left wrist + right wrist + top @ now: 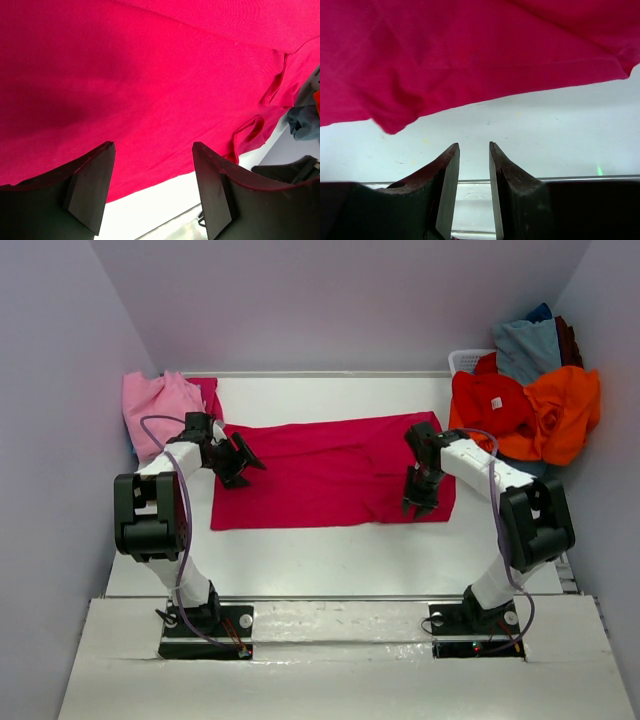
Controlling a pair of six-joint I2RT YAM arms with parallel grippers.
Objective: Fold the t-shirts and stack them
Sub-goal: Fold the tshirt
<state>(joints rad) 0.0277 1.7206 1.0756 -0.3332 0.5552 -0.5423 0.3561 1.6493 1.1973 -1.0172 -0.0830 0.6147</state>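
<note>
Crimson-magenta t-shirt (330, 472), plain and flat, on the white table (330, 560)

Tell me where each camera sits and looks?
Top: high behind the robot, looking down on the table, crimson t-shirt, left hand, right hand.
Left wrist: above the left hand, looking across the shirt; open fingers show.
Right wrist: above the right hand, facing the shirt's edge; slightly open fingers show.
All see the crimson t-shirt.

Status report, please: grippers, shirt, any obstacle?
Left gripper open, over crimson t-shirt left end. Right gripper slightly open, empty, at its right end. Shirt spread flat. Nothing lying on it.
</note>
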